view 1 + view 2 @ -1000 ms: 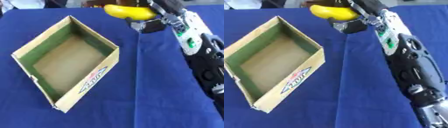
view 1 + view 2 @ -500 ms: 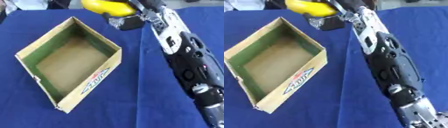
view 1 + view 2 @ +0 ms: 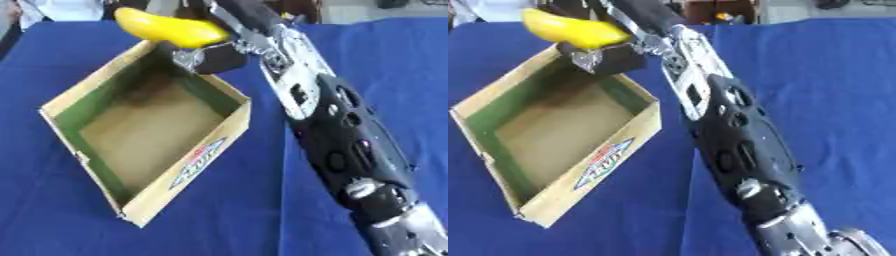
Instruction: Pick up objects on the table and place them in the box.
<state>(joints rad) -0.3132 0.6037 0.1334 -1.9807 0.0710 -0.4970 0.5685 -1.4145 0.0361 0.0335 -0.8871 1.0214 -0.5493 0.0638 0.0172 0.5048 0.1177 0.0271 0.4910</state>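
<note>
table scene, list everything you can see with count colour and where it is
banana: one, yellow, held above the box's far corner
box: one, open cardboard with green inner walls and a printed label on its near side, nothing visible inside, on the table's left half
tablecloth: one, blue, covering the table
right hand: one, black and silver, curled round the banana at the top centre
right arm: one, black with silver joints, running from the lower right up to the hand
left hand: not in view

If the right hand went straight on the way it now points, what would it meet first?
Probably nothing on the table: the right hand, holding the yellow object, points up-left over the box's far corner, toward the table's far edge. Depth is unclear.
</note>
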